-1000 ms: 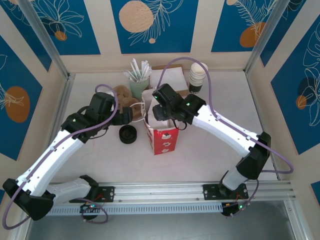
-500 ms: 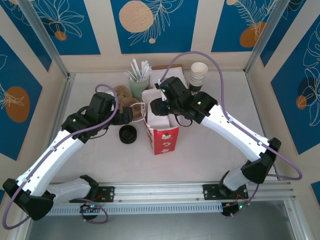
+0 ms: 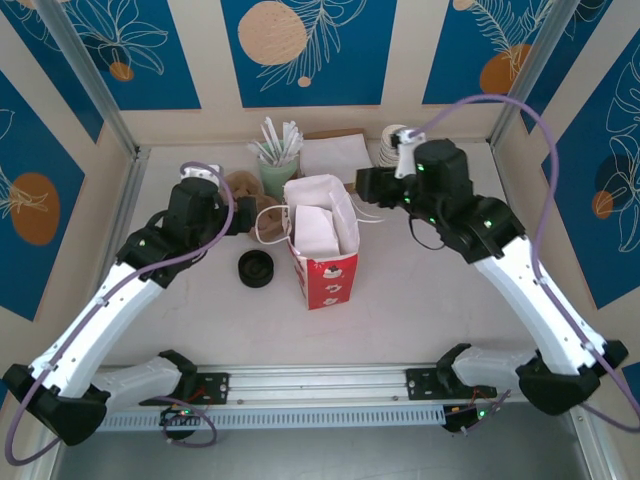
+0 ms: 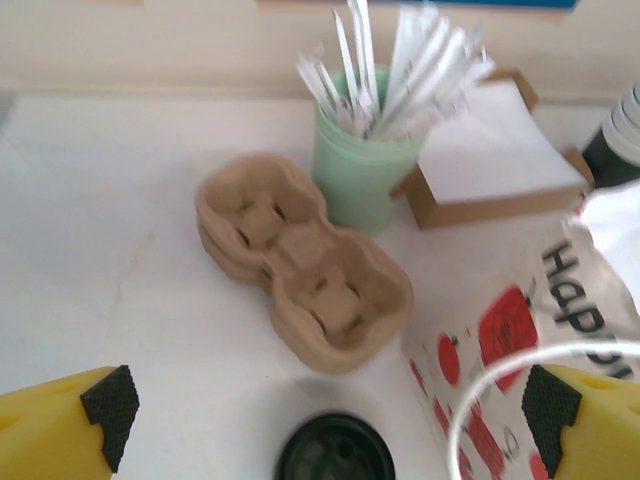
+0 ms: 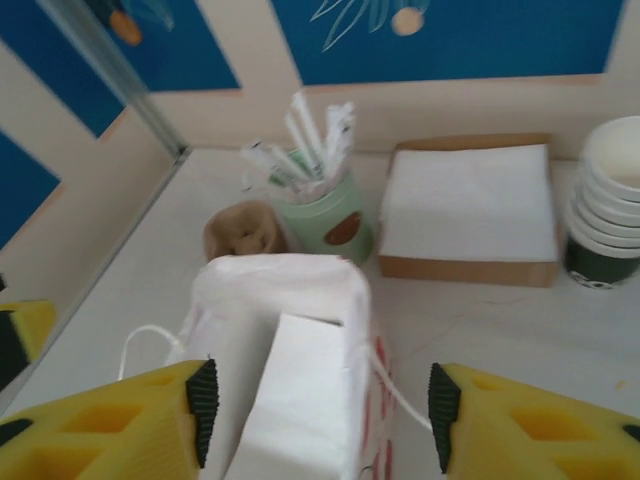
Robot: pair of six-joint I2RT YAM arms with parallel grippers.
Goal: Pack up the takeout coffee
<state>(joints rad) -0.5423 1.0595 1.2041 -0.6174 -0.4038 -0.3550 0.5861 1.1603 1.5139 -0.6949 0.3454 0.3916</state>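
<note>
A tabletop (image 3: 420,300) walled by blue-and-cream panels is seen from above, with two white arms reaching in from the near edge. A red-and-white paper bag (image 3: 322,262) is stood upright at the centre with its mouth open, and a folded white sheet (image 3: 318,232) is seen inside. Where the takeout coffee is cannot be told, as the lower part of the bag is hidden.

The left end effector (image 4: 330,408) is held left of the bag, its yellow fingers spread wide with nothing gripped. A low black stack of lids (image 3: 256,269) is set on the tabletop left of the bag, and a brown pulp cup carrier (image 4: 300,265) lies farther back. The right end effector (image 5: 320,400) is held by the bag's far right corner, its fingers apart and empty.

Along the far wall, from left to right, are set a green cup of white wrapped sticks (image 4: 365,165), a box of white napkins (image 5: 470,205) and a stack of white cups (image 5: 605,200).
</note>
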